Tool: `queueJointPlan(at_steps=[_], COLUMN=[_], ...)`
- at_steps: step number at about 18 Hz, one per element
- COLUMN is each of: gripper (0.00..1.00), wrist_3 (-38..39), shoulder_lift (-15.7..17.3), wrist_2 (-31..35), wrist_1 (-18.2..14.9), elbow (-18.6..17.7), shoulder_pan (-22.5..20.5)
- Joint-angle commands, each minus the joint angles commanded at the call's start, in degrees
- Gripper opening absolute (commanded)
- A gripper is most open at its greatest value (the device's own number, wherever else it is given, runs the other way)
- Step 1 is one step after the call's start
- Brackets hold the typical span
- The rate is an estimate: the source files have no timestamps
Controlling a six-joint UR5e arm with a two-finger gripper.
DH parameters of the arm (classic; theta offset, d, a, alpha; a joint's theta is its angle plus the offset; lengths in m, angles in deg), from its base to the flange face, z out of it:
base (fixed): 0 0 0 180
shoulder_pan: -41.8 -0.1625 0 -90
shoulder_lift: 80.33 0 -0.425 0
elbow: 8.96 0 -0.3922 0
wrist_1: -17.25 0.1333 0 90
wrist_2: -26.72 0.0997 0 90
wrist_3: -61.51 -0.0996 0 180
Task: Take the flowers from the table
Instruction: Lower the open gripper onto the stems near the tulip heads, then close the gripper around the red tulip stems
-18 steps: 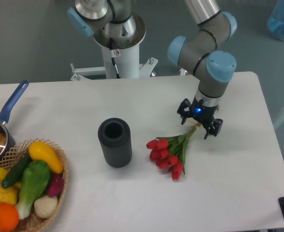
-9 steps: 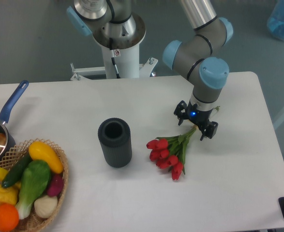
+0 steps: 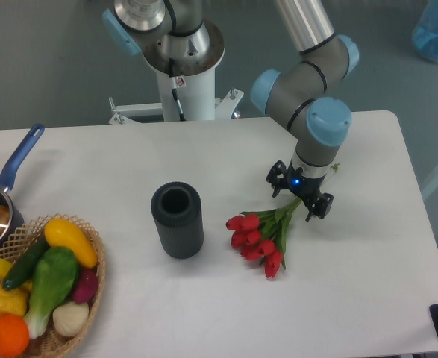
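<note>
Flowers (image 3: pixel 260 240) lie flat on the white counter (image 3: pixel 368 283), right of centre, red heads pointing toward the near edge and green stems running up and to the right. Stem ends reach under the claw (image 3: pixel 301 195), which hangs straight down over them from the arm's blue-capped wrist. Its two dark fingers (image 3: pixel 277 179) stand apart, one on each side of the stems, with a small blue light glowing between them. Claw is released, not closed on anything; whether the fingertips touch the counter cannot be told. Bunch rests fully on the counter surface.

Dark cylinder (image 3: pixel 177 220) stands upright just left of the flower heads, apart from them, its open top facing up. Wicker basket (image 3: pixel 92 287) sits at the near left corner, holding a yellow squash, green vegetables, an orange and a pale bulb. Small pot with a blue handle (image 3: pixel 17 160) is at the left edge, just behind the basket. White robot base (image 3: pixel 187 74) stands behind the counter's far edge.
</note>
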Motion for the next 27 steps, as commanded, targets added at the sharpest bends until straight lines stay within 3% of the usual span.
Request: queueJointPlan(at_steps=[4,9,14,18,22,27], gripper=[1.0,0.7,0.55,0.54,0.37,0.36], wrist_3=[-0.09,-0.18,-0.18,-0.35,0.09,0.18], shoulder_lift=[-0.35,-0.35,-0.26,-0.26,-0.18,-0.09], wrist_2=[0.0,0.0,0.18,0.52,1.67,1.67], wrist_1=[0.0,0.0,-0.18,-0.26,-0.26,-0.18], elbow=[0.0,0.09,0.35,0.44,0.62,0.79], shoulder_pan=[0.0,-0.09,-0.09,-0.09,0.0,0.0])
